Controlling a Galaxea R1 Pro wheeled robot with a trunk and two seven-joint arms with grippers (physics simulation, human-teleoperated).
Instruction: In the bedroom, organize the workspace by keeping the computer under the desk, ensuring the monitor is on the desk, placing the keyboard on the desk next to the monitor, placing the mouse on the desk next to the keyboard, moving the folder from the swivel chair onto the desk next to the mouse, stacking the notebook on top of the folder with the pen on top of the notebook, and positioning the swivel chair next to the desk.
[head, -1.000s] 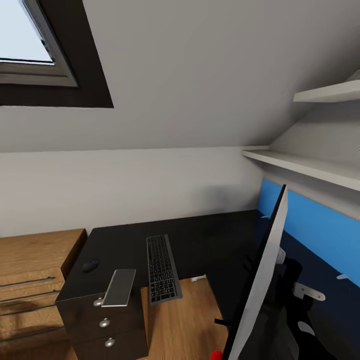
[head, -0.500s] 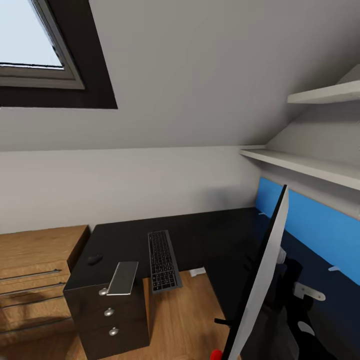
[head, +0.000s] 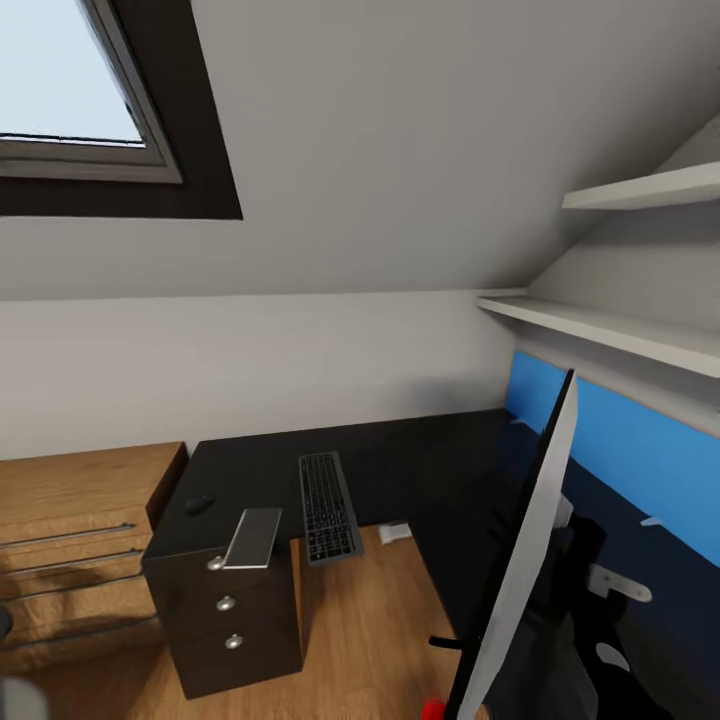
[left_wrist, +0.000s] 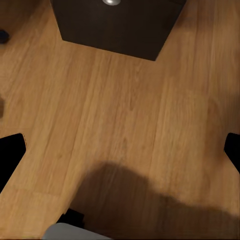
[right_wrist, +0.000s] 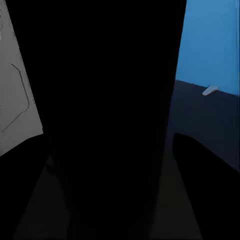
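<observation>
Stood facing the desk (head: 420, 460), glossy black and L-shaped, tucked beneath a sloped ceiling. Lay on the desk near its front edge: the keyboard (head: 327, 505), its near end jutting past the edge over the wooden floor (head: 370, 640). Rested left of the keyboard, also poking over the desk's edge above the drawer unit (head: 228, 625): a flat grey slab (head: 253, 537), identity unclear. Sat further left on the desk, near its corner beside the wooden dresser (head: 75, 545): the mouse (head: 198, 504). Rose close in the foreground, at the desk's right wing: the monitor (head: 530, 560), seen edge-on, tilted, before the blue wall panel (head: 640, 460). Left open floor in the desk's inner corner. Left gripper (left_wrist: 120, 155): spread wide over bare floor just short of the drawer unit. Right gripper: black fingers apart on either side of the monitor's dark part (right_wrist: 115, 100); could not tell whether actually pinching it.
</observation>
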